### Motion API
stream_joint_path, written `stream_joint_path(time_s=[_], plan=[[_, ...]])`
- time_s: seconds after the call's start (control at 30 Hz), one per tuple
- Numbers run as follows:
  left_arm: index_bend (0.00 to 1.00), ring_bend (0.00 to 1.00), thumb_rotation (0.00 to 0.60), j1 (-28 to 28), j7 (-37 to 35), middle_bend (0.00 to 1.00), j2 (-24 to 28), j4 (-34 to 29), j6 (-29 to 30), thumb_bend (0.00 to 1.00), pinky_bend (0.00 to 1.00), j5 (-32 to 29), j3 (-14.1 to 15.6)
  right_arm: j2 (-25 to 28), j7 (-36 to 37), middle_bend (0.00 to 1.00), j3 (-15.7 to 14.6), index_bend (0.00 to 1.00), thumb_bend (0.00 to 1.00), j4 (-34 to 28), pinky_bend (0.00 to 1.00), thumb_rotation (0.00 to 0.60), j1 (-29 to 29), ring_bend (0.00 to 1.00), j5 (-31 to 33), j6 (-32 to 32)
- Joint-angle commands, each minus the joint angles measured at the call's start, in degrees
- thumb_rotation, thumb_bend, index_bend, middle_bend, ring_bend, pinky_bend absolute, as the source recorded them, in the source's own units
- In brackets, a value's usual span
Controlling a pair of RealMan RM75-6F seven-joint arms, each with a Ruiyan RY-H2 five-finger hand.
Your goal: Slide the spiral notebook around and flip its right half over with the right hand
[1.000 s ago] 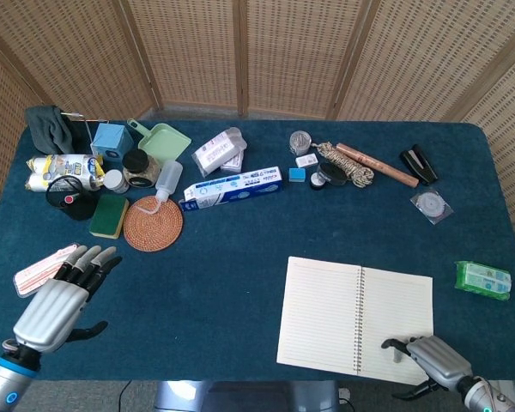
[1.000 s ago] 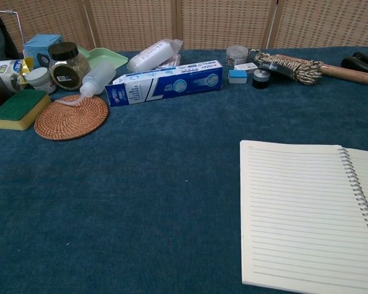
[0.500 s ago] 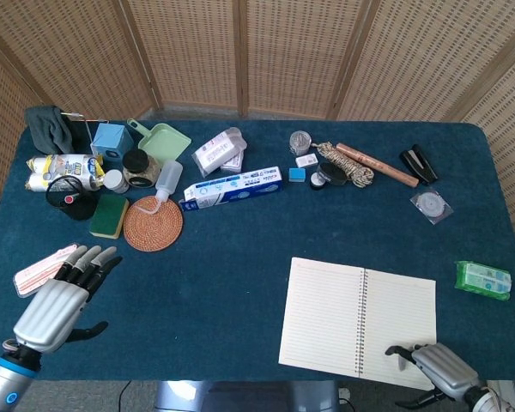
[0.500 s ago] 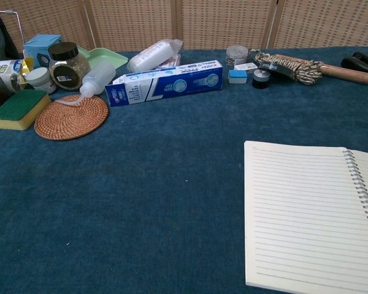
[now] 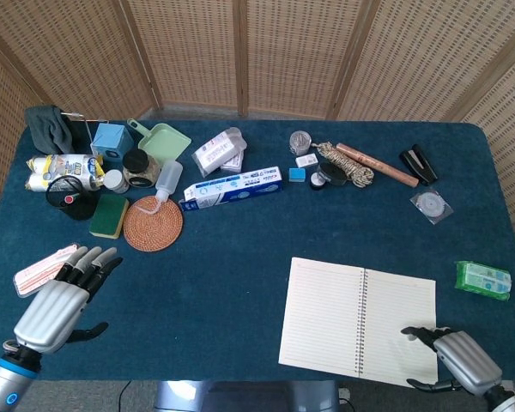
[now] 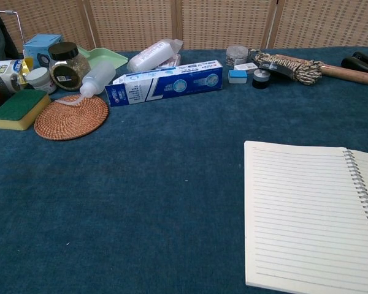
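The right hand (image 5: 462, 360) sits at the near right corner of the surface (image 5: 240, 257), its dark fingers (image 5: 419, 333) curled forward with the tips resting on, or just above, the near outer part of the notebook (image 5: 358, 319)'s right page; from above I cannot tell whether they actually press down. They hold nothing: no page edge is pinched between them. The notebook lies open and flat, reaching away and to the left of those fingers. Its wire spine (image 5: 361, 319) runs near to far, roughly across the direction the fingers point, and stands to their left. So the right page (image 5: 399, 322) is the half directly under and just beyond the fingertips, with its free outer edge close beside them. To my eye, turning that half over means catching this outer edge and swinging it leftward across the spine onto the left page (image 6: 294, 208). The left hand (image 5: 60, 296) is well apart on the far side of the spine, hovering with its fingers loosely spread and nothing in them, so the right hand is plainly the nearer one. Farther off, beyond the notebook, lies a blue box (image 5: 232, 189) among other clutter.
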Motion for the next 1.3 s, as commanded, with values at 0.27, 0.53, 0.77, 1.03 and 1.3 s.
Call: stream_joint_path(time_s=[0.27, 0.53, 0.77, 1.03, 1.3], plan=[[0.00, 0.00, 0.600, -0.2, 1.2, 0.00, -0.1, -1.1, -0.2, 0.06, 0.00, 0.7, 0.0, -12.6, 9.8, 0.25, 3.3, 0.17, 0.23, 26.5, 0.31, 0.304, -10.8, 0.21, 5.0, 9.7], [0.00, 0.00, 0.600, -0.2, 1.8, 0.00, -0.3, -1.5, -0.1, 0.06, 0.00, 0.8, 0.2, -18.9, 11.4, 0.01, 4.9, 0.02, 0.22, 40.0, 0.14, 0.296, -15.3, 0.00, 6.0, 14.0], [0.00, 0.00, 0.600, -0.3, 2.2, 0.00, -0.8, -1.1, -0.8, 0.06, 0.00, 0.7, 0.5, -24.1, 13.5, 0.00, 5.7, 0.00, 0.21, 50.9, 0.12, 0.303, -18.2, 0.00, 7.0, 14.2], [0.00, 0.00, 0.600, -0.1, 2.6, 0.00, -1.0, -0.9, -0.7, 0.06, 0.00, 0.8, 0.8, -29.6, 14.4, 0.00, 6.3, 0.00, 0.22, 62.4, 0.12, 0.343, -20.3, 0.00, 7.2, 14.2], [0.00, 0.00, 0.600, 0.2, 3.2, 0.00, -1.2, -1.3, -0.4, 0.06, 0.00, 1.1, 1.0, -33.2, 16.2, 0.00, 6.5, 0.00, 0.21, 68.6, 0.12, 0.372, -22.3, 0.00, 7.3, 13.0]])
